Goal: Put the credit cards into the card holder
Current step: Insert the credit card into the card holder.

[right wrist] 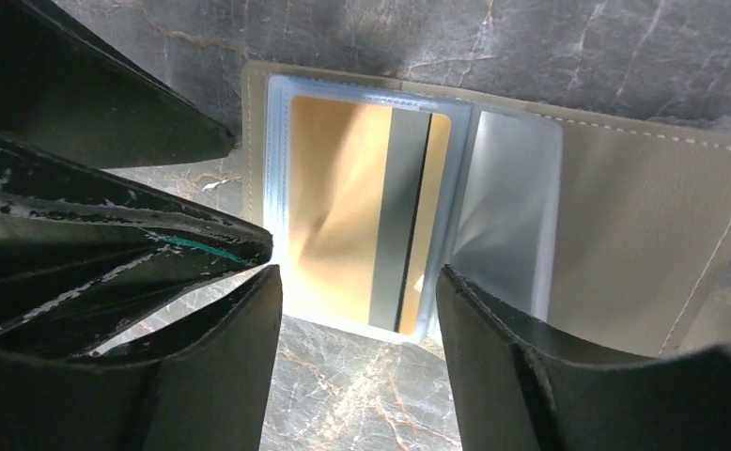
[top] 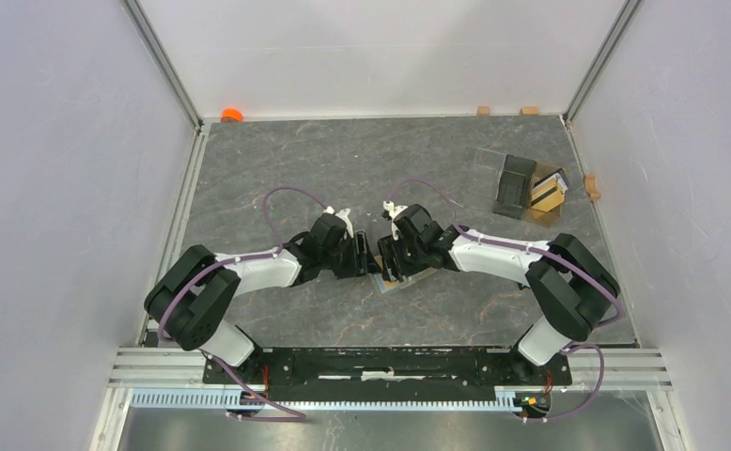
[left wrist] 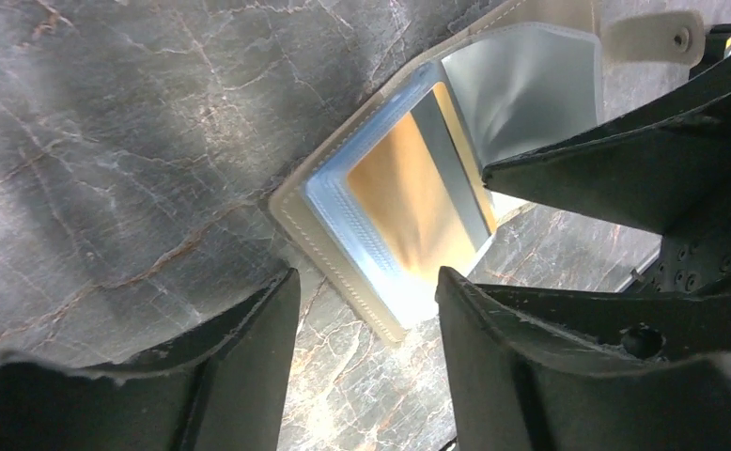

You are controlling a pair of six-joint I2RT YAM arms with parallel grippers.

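While the card holder [right wrist: 644, 216] lies open on the counter [top: 343, 169], a gold credit card [right wrist: 334, 197] sleeved inside, left tool [left wrist: 366, 277] and right tool [right wrist: 357, 272] hang released, empty, just above, its long axis running between them.

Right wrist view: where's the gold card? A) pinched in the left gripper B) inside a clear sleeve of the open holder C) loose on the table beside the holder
B: the gold card sits framed behind the clear sleeve of the card holder, which lies open on the table.
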